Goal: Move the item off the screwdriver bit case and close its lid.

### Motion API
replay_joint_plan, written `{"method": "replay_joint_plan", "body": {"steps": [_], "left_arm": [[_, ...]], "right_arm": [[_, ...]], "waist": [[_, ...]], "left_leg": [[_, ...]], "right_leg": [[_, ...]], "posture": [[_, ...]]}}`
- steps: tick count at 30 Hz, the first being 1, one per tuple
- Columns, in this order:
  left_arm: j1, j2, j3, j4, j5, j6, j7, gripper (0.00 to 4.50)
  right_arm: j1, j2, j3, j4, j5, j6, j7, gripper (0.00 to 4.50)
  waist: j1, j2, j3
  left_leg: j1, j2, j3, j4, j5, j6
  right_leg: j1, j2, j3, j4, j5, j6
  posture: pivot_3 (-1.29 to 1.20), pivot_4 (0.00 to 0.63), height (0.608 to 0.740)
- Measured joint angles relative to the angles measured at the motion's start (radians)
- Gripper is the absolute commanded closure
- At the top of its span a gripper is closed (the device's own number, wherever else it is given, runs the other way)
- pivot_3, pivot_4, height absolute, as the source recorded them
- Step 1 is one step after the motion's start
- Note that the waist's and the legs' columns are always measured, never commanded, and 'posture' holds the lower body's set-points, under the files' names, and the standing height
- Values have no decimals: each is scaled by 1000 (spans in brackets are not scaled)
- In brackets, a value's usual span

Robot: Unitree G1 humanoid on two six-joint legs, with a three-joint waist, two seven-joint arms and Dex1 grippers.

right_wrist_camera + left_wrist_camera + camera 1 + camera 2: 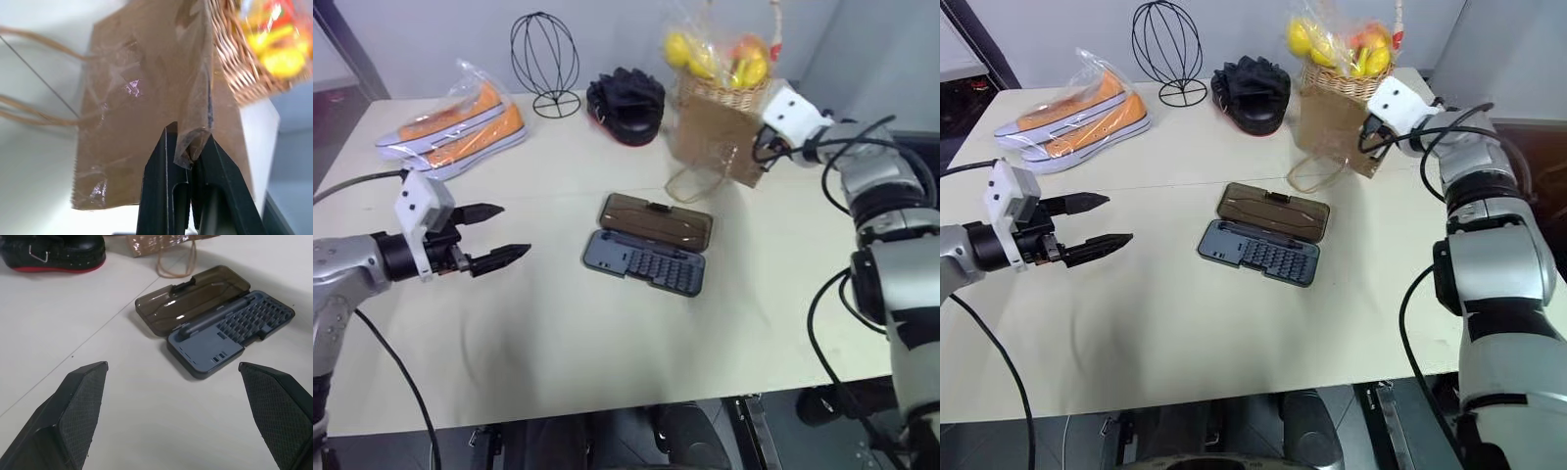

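Head view: case (644,258) long axis runs left-right, lid (657,220) open; right claw (188,147) pinches bag (717,140), left claw (494,235) released.

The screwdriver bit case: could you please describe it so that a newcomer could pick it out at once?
On the pale table, look near the middle, in front of the black gloves and the fruit basket. The screwdriver bit case lies open there, dark grey with rows of small bits, its smoky brown lid folded back flat.
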Motion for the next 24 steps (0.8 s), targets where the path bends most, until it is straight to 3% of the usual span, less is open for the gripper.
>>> {"method": "replay_joint_plan", "body": {"steps": [2, 5, 12, 13, 17, 20, 21, 24], "left_arm": [[-18, -8, -24, 5, 2, 0, -3, 0], [-41, -14, -44, 19, 6, -1, -13, 0], [-73, -17, -83, 45, 24, -18, -47, 0], [-79, -18, -91, 51, 25, -21, -51, 0], [-103, -27, -139, 79, 44, -36, -79, 0], [-143, -29, -180, 111, 64, -50, -114, 0], [-157, -31, -194, 123, 69, -58, -125, 0], [-233, -61, -270, 172, 104, -86, -171, 0]], "right_arm": [[27, 3, -1, 0, -1, 3, -22, 4406], [43, 9, -17, 3, 7, 17, -29, 3658], [71, -7, -60, -23, 41, 22, 12, 238], [78, -13, -68, -33, 45, 22, 23, 52], [125, -62, -84, -157, 65, 19, 79, 52], [198, -114, -129, -358, 103, 47, 96, 52], [221, -122, -155, -433, 137, 95, 127, 52], [380, -144, -266, -866, 380, 485, 260, 52]], "waist": [[2, 0, 0], [2, 0, 0], [4, 0, 0], [5, 0, 0], [5, 0, 0], [6, 0, 0], [7, 0, 0], [15, 0, 0]], "left_leg": [[0, 0, 0, 0, 0, 0], [0, 0, 0, 1, 0, 0], [0, 0, 0, 1, 0, 0], [0, 0, 0, 1, 0, 0], [0, 0, 0, 1, 0, 0], [0, 0, 0, 1, 0, 0], [0, 0, -1, 1, 0, 0], [0, 1, -3, 2, 0, 0]], "right_leg": [[0, 0, 0, 1, 0, 0], [0, 0, 0, 1, 0, 0], [0, 0, 0, 1, 0, 0], [0, 0, 0, 1, 0, 0], [1, 0, 0, 1, 0, 0], [0, 0, 0, 1, 0, 0], [1, 0, 0, 1, 0, 0], [2, 1, -1, 1, 0, 0]], "posture": [[0, 150, 740], [0, 150, 740], [0, 150, 740], [0, 150, 740], [0, 150, 740], [0, 150, 740], [0, 150, 740], [0, 150, 740]]}}
